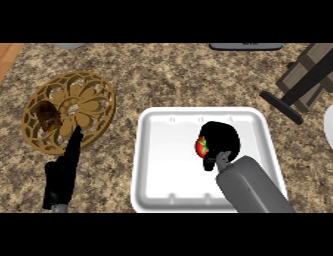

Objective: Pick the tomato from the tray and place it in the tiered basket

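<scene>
At far left, the tiered basket (69,112) is sitting well apart from the tray (161,170); beside it the left hand (60,175) is resting, fingers straight. Rightward, the right hand (221,142) is curling over the tomato (200,146); mostly hidden, it could be slipping sideways during lifting.

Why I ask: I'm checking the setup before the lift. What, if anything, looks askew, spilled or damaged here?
Nothing stands out. The white tray lies flat on the counter, the right hand curls over the tomato inside it, and the tiered basket looks intact.
</scene>
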